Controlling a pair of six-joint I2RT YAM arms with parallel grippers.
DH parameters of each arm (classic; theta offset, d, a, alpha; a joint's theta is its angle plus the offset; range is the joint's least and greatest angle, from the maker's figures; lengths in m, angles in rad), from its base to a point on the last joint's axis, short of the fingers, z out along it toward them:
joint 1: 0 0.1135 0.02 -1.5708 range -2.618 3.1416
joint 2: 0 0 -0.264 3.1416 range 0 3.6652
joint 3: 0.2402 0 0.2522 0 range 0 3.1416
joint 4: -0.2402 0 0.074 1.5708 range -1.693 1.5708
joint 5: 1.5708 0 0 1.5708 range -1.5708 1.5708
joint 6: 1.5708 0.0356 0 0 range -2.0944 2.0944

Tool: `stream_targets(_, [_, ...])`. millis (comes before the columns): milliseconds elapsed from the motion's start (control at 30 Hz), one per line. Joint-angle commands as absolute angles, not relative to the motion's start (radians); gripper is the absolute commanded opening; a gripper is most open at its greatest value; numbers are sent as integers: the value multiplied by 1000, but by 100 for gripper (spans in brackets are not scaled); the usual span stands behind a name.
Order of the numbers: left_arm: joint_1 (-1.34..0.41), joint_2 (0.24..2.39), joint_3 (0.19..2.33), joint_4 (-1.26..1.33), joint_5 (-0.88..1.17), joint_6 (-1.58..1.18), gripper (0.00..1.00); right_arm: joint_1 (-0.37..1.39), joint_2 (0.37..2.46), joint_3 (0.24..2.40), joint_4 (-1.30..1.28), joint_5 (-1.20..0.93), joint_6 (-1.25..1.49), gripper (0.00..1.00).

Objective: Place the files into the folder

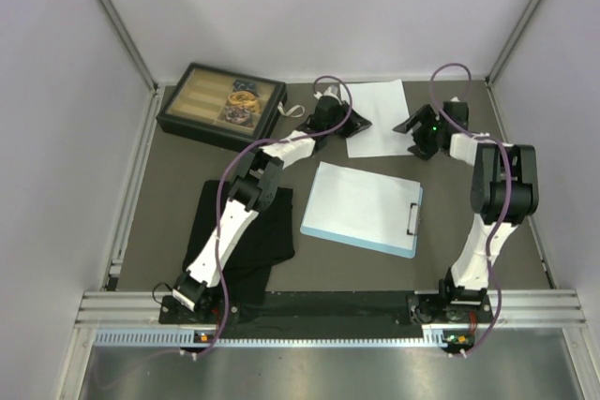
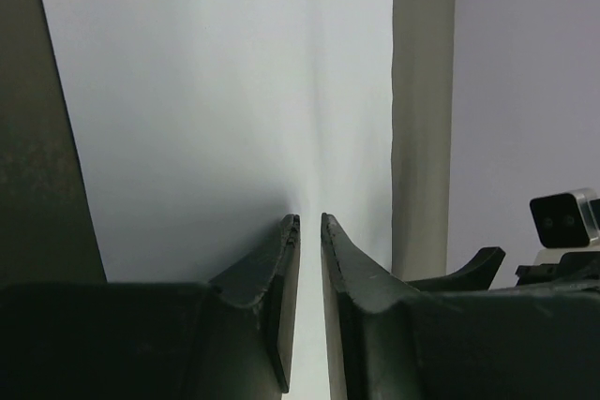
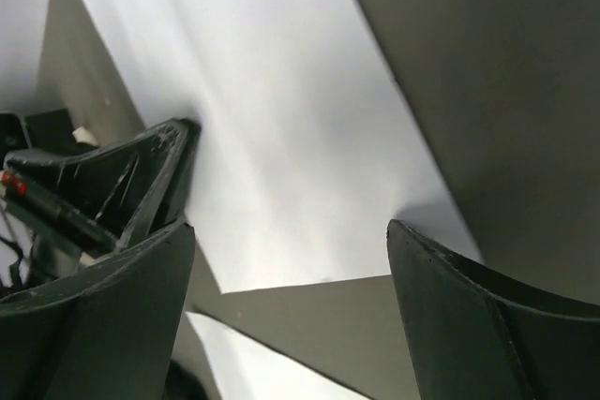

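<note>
White, thin, rectangular paper sheet (image 1: 380,111) lies at the far side of the grey worktop (image 1: 169,203), just beyond the flat light-blue rectangular clipboard folder (image 1: 361,201); a strip of worktop appears to show between them. The small silver metal clip (image 1: 412,218) sits at the folder's right short edge. The folder face reads very pale from above; whether a second sheet lies on it cannot be told.

Step in hand, as judged: pick-up of the far sheet, taken from both sides. At the sheet's left edge the left jaws are closed to a narrow slit; in the left wrist view the paper sheet (image 2: 216,91) fills the background and shows white in the gap, so it is taken to be pinched. The right jaws are held wide, one finger to each side of the near right part of the paper sheet (image 3: 281,138), with nothing gripped.

Pose: the left arm (image 1: 281,149) is stretched far forward and inward, passing above the black cloth (image 1: 239,231). The right arm (image 1: 483,231) is raised at the elbow and folded inward, wrist pointed left at the sheet.

Next move, as judged: the right jaws are to be closed on the free edge, just after the left jaws are opened. Thin paper is expected to sag or slip, so slow, even handling is called for. The clip would need opening if the sheet is to be held under it
</note>
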State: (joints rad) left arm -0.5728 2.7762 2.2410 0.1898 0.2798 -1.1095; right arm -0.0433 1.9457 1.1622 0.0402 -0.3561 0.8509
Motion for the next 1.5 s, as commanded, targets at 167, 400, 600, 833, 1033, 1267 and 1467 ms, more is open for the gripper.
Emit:
stream_targets(167, [-615, 2741, 2160, 43, 247, -1040, 22, -106, 1850, 1261, -253, -208, 525, 87])
stream_targets(400, [-615, 2746, 2154, 43, 250, -1048, 21, -141, 1894, 1198, -171, -356, 587, 87])
stream_targets(600, [-615, 2752, 2152, 52, 253, -1058, 21, -140, 1904, 1169, -97, -385, 633, 86])
stream_targets(833, [-618, 2757, 2154, 55, 259, -1065, 21, -141, 1947, 1105, 148, -537, 741, 86])
stream_targets(1033, [-621, 2760, 2158, 58, 258, -1069, 21, -138, 1951, 1039, 316, -571, 802, 84])
stream_targets(1267, [-626, 2758, 2166, 63, 270, -1048, 23, -101, 1957, 1040, 312, -438, 795, 50])
stream_targets(1467, [-629, 2663, 2252, 15, 310, -901, 60, -83, 1910, 1255, 68, -443, 648, 0])
